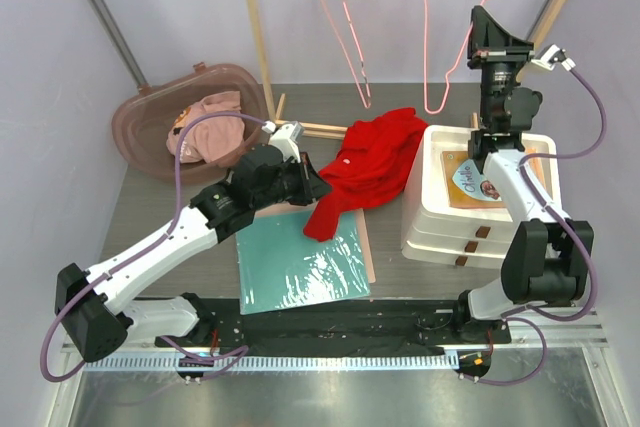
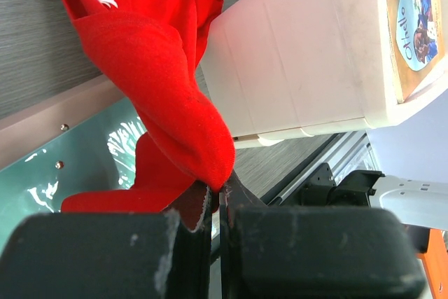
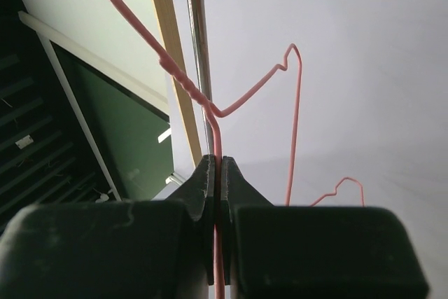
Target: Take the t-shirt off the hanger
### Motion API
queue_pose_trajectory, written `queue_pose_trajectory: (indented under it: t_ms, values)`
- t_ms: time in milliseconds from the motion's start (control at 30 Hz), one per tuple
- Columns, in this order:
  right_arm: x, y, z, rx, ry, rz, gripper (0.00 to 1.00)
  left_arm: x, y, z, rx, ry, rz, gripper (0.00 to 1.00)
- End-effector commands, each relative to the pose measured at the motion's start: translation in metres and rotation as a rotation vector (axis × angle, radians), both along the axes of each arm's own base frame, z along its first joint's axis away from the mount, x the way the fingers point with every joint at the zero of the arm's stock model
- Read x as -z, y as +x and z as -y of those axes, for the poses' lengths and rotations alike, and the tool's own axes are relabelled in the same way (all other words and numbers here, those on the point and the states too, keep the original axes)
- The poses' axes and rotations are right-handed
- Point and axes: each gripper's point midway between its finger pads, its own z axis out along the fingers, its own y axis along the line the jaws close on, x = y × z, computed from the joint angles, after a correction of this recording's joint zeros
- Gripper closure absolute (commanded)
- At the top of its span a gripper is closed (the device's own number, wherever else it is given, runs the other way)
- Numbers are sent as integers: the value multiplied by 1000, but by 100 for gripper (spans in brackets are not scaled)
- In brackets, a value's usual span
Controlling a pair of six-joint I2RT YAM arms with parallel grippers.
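Red t-shirt (image 1: 372,169) lies heaped on the table (image 1: 150,192), off the pink wire hanger (image 3: 217,141), with the white drawer unit (image 1: 440,217) against it at its 3 o'clock. At the shirt's 8 o'clock we see the left gripper (image 2: 218,197) pinched tight on what looks like a sleeve or hem. Up at 1 o'clock, the right gripper (image 3: 218,166) is clamped on the hanger's wire beside the rail (image 3: 199,47).

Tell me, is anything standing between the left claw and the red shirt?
Nothing visible. The left gripper is shut on a fold of the red t-shirt; the right gripper holds the pink hanger clear of it.
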Motion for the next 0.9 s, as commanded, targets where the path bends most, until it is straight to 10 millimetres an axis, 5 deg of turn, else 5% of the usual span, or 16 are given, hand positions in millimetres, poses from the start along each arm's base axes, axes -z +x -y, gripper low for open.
queue_pose_trajectory:
  t_ms: [0, 367, 400, 433, 467, 533, 633, 867]
  values:
    - [-28, -6, 1, 11, -8, 63, 99, -22, 3, 1, 1, -53, 47, 100]
    - [19, 25, 5, 80, -96, -322, 99, -27, 1, 3, 8, -72, 44, 100]
    - [15, 22, 5, 100, -126, -325, 94, -28, 2, 4, 8, -72, 44, 100]
    - [15, 20, 6, 111, -145, -339, 74, -28, 2, 4, 10, -73, 43, 100]
    - [28, 22, 6, 118, -170, -408, 62, -29, 2, 5, 11, -74, 44, 100]
    - [19, 16, 6, 154, -264, -423, 37, -30, 3, 6, 14, -76, 44, 100]
    - [23, 6, 12, 215, -375, -494, 18, -31, 3, 7, 15, -77, 43, 100]
    - [41, -20, 29, 341, -753, -704, 5, -28, 3, 8, 22, -74, 37, 100]
